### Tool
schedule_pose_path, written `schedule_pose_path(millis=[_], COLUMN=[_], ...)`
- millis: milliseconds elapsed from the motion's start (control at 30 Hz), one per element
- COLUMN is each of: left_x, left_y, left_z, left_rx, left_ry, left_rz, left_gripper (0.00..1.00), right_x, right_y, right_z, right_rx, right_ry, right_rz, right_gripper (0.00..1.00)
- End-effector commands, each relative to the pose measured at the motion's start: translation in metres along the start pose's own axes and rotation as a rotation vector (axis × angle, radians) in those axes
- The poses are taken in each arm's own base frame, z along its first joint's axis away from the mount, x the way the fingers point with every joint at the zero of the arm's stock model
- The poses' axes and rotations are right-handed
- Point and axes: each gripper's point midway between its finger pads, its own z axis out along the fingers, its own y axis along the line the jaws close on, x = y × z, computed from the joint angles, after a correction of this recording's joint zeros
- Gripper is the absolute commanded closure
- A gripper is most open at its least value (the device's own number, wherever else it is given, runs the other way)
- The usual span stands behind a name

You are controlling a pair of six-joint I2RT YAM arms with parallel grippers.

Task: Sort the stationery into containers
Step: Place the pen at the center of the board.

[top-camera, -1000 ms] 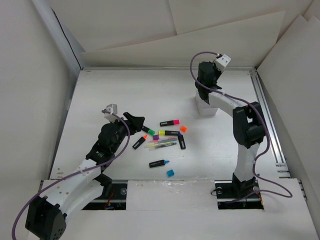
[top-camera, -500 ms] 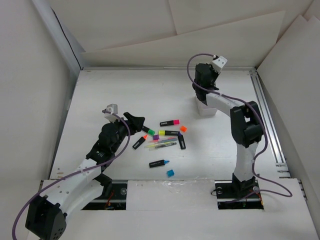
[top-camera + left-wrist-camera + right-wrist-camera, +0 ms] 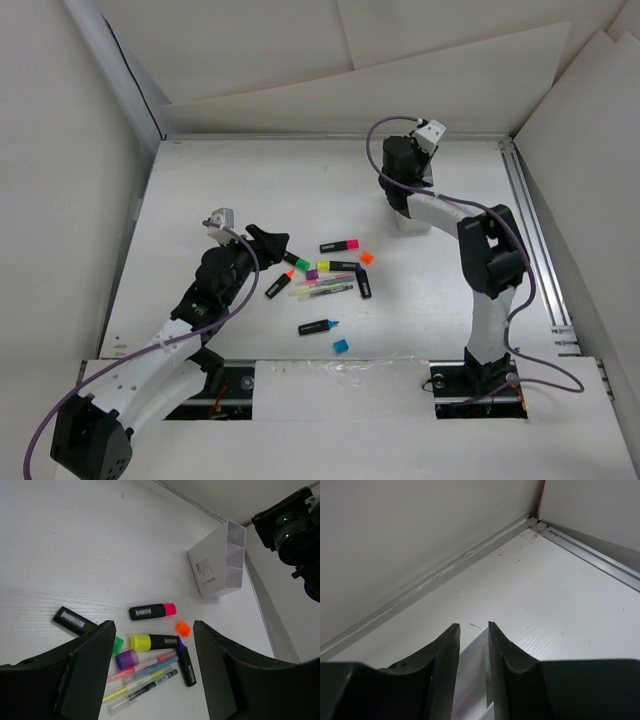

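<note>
- Looking from the near edge first, what do you see?
- A little blue cap (image 3: 341,346), then a black marker with a blue tip (image 3: 318,326). Just past them lie thin pens (image 3: 325,290) in a bunch, with a purple cap (image 3: 127,658) beside them.
- And the left gripper (image 3: 154,626)?
- Its fingers are spread wide with nothing in them. It hangs over the left side of the pile, near a green highlighter (image 3: 72,621).
- What is farther back?
- A yellow highlighter (image 3: 152,641), a pink highlighter (image 3: 152,611) and an orange cap (image 3: 183,628). Far back is the white box (image 3: 220,562) with its little rooms. The rooms I can see have nothing in them.
- Is the right gripper (image 3: 474,626) holding the box?
- Its fingers are close together and a thin white wall sits between them. I can't tell if they pinch it or just stand around it.
- So what should they do?
- I think the job has hardly begun, since everything lies on the table (image 3: 200,180). The right arm should leave the box flat, open side up, and let go slowly so it does not tip. The left one should come straight down over one highlighter that lies apart, fingers across its thin side, so nothing else gets bumped away.
</note>
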Motion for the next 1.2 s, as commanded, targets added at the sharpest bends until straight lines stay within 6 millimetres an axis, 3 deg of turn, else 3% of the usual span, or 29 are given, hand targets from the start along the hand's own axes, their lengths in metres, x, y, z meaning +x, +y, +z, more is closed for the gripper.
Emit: schedule_pose_path(millis=[0,100,167,200,233,267,300,400,433,500,533,667,733,800,867,933,1000,1067,1133,1167], left_x=[-0.014,-0.014,-0.015,-0.015,-0.013,-0.013,-0.013,-0.015,-0.013,-0.016,-0.019,-0.022,-0.021,-0.023,-0.027,-0.030,-0.031,-0.032,-0.031,-0.031], left_y=[-0.011,-0.011,-0.010,-0.010,-0.009,-0.009,-0.009,-0.007,-0.003,-0.004,-0.006,-0.001,0.002,0.005,0.009,0.009,0.010,0.012,0.018,0.021], left_z=[-0.001,-0.001,-0.001,-0.001,0.001,0.001,0.001,0.001,0.001,0.001,-0.001,-0.002,-0.002,-0.002,-0.002,-0.002,-0.002,-0.002,-0.003,-0.003], left_rx=[0.040,0.040,0.033,0.033,0.028,0.027,0.027,0.017,0.001,-0.006,0.002,-0.024,-0.040,-0.054,-0.083,-0.091,-0.098,-0.109,-0.138,-0.152], left_ry=[-0.043,-0.043,-0.049,-0.049,-0.042,-0.042,-0.042,-0.051,-0.047,-0.053,-0.062,-0.081,-0.079,-0.091,-0.103,-0.110,-0.117,-0.126,-0.126,-0.126], left_rz=[0.003,0.003,0.003,0.003,0.004,0.004,0.004,0.004,0.005,0.005,0.003,0.003,0.005,0.005,0.006,0.006,-0.003,-0.004,-0.010,-0.008], left_gripper=[0.40,0.40,0.40,0.40,0.40,0.40,0.40,0.40,0.40,0.40,0.40,0.40,0.40,0.40,0.40,0.40,0.40,0.40,0.40,0.38], right_x=[-0.051,-0.065,-0.067,-0.065,-0.066,-0.061,-0.055,-0.041,-0.032,-0.015,0.003,0.034,0.048,0.063,0.071,0.097,0.096,0.086,0.086,0.098], right_y=[-0.001,-0.002,0.002,0.015,0.015,0.022,0.041,0.057,0.071,0.071,0.065,0.050,0.033,0.020,0.012,0.008,0.012,0.014,0.013,0.015], right_z=[-0.017,-0.039,-0.054,-0.069,-0.080,-0.091,-0.113,-0.168,-0.206,-0.254,-0.277,-0.339,-0.354,-0.354,-0.348,-0.348,-0.360,-0.387,-0.387,-0.387], right_rx=[-0.016,-0.055,-0.111,-0.189,-0.234,-0.291,-0.421,-0.678,-0.850,-1.033,-1.092,-1.259,-1.255,-1.216,-1.175,-1.135,-1.187,-1.255,-1.241,-1.219], right_ry=[-0.055,-0.057,-0.035,-0.006,0.027,0.068,0.130,0.264,0.330,0.428,0.482,0.618,0.657,0.640,0.638,0.713,0.734,0.672,0.638,0.670], right_rz=[0.115,0.135,0.138,0.134,0.113,0.122,0.121,0.097,0.086,0.062,0.001,-0.120,-0.139,-0.120,-0.098,-0.200,-0.231,-0.221,-0.229,-0.264], right_gripper=[0.65,0.66,0.75,0.79,0.91,0.95,1.00,1.00,1.00,1.00,1.00,1.00,1.00,1.00,0.89,1.00,1.00,1.00,1.00,1.00])
